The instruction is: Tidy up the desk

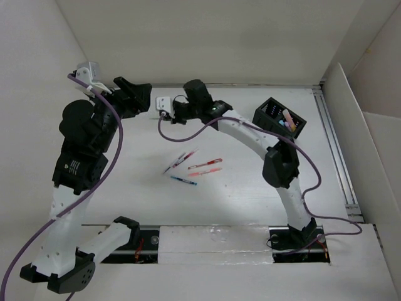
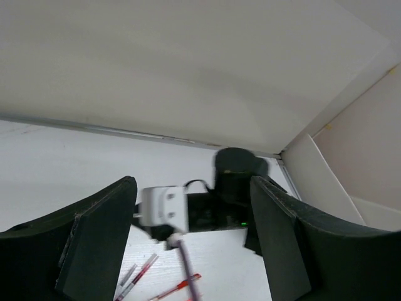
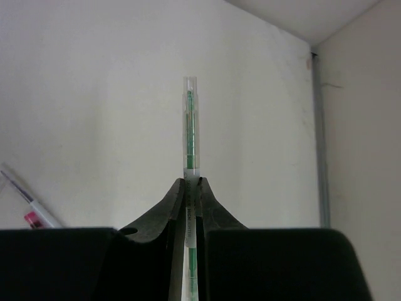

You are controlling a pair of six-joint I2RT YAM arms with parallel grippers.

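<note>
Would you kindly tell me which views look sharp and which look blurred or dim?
Top external: evenly lit, loose pens crisp. Left wrist: right arm blurred, left gripper dark in foreground. Right wrist: green pen sharp, right gripper dark.

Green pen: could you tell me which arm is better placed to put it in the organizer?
Right: its end effector clamps the green pen, and the organizer stands on its side.

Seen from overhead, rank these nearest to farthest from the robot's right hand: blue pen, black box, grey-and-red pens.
1. Grey-and-red pens, just below the right hand in that view.
2. Blue pen, lower still.
3. Black box, far right.
</note>
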